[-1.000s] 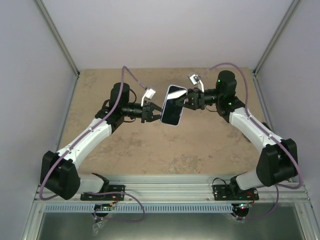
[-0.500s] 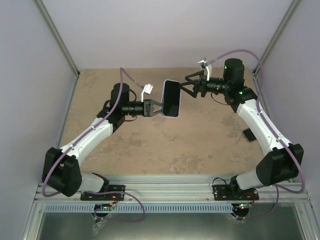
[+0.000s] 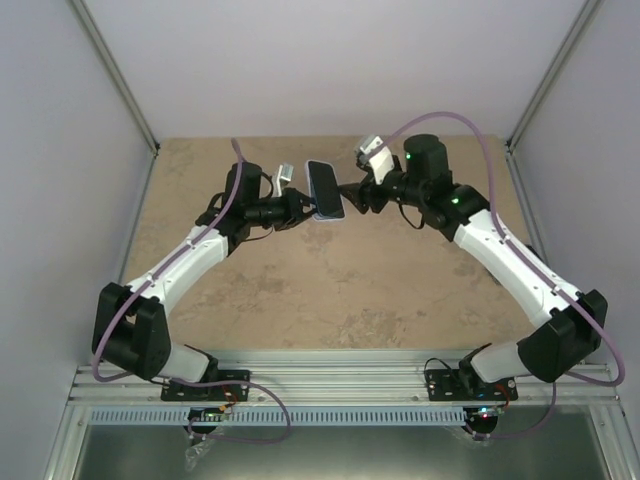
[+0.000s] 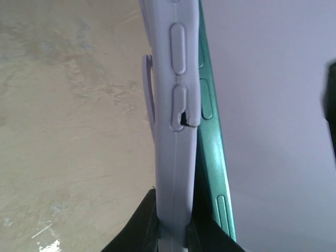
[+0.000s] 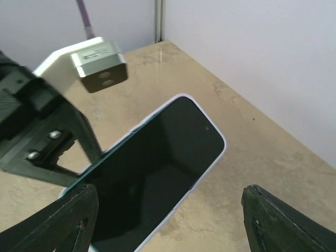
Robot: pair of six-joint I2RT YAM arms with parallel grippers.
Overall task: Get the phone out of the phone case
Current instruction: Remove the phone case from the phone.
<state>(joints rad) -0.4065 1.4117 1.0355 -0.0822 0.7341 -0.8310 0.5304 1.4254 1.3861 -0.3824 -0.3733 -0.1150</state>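
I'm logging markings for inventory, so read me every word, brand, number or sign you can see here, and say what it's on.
No text, brand, number or sign can be read in any view.
phone: screen dark, nothing displayed.
phone case: plain pale side with raised buttons, no lettering.
wrist camera: silver block with two small holes, no label visible.

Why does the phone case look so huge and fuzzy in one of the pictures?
Left wrist view: the pale lilac rubbery phone case sits right up against the lens, so it runs the full height of the frame and looks soft, like the dark green phone beside it. Right wrist view: the black glass screen is sharper and dull, no glare. Top view: even light, only faint shadows.
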